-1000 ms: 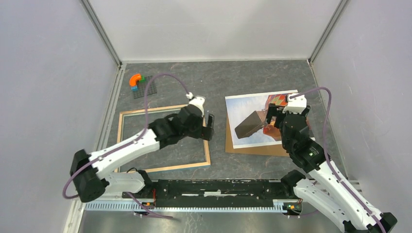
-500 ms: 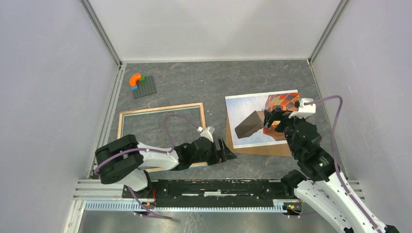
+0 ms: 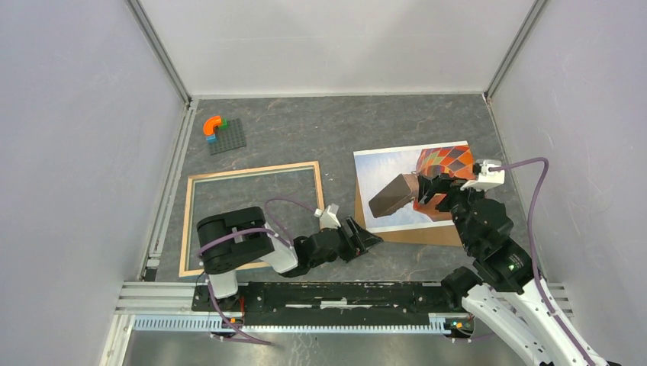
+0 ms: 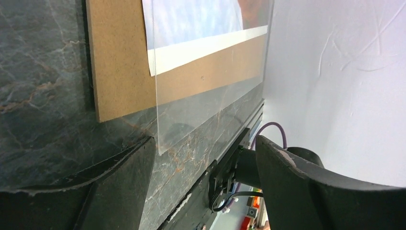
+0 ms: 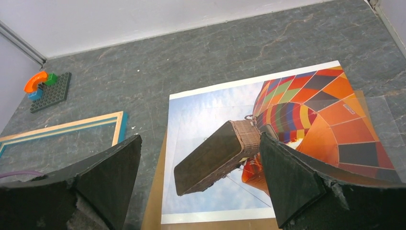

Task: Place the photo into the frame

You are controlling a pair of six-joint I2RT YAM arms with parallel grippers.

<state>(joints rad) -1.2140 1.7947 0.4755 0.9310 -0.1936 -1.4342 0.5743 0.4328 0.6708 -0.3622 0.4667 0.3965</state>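
L gripper [image 4: 206,143]: fingers [image 4: 306,191] apart, nothing clamped. It sits low by the table's [image 3: 320,130] near edge, with the corner of a clear sheet [image 4: 210,96] just ahead of one tip, beside the brown backing board [image 4: 119,62].

R gripper [image 5: 200,139]: fingers [image 5: 297,182] wide apart, empty, hovering over the photo [image 5: 225,115].

Photo lies flat on the board under the sheet, right of table centre. The frame [image 3: 252,170] is empty, toward the left edge, well apart.

Step, prob.: getting hold of the sheet's edge. Next, L must pinch that thin edge w/o shoving the stack.
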